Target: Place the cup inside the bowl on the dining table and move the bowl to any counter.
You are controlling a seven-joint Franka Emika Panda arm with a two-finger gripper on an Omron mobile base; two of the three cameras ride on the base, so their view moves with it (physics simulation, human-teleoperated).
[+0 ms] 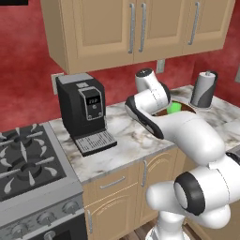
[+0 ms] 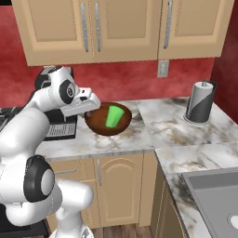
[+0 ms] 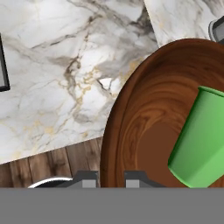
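The dark brown bowl (image 2: 100, 124) sits low over the marbled counter (image 2: 125, 142), right of the coffee machine; I cannot tell if it touches. The green cup (image 2: 114, 116) leans tilted inside it. My gripper (image 2: 89, 111) is shut on the bowl's left rim. In the hand view the gripper (image 3: 111, 180) has one fingertip on each side of the bowl (image 3: 144, 113) rim, with the cup (image 3: 199, 140) to the right and the counter (image 3: 52, 65) beyond. From the left base view, the arm hides most of the bowl (image 1: 186, 107) and cup (image 1: 174, 108). The dining table is out of view.
A black coffee machine (image 1: 84, 112) stands on the counter (image 1: 131, 140) beside the stove (image 1: 28, 164). A paper towel roll (image 2: 201, 101) is at the back right, with a sink (image 2: 214, 195) at the near right. Upper cabinets (image 2: 93, 28) hang overhead. Wooden floor (image 3: 43, 162) lies past the counter's edge.
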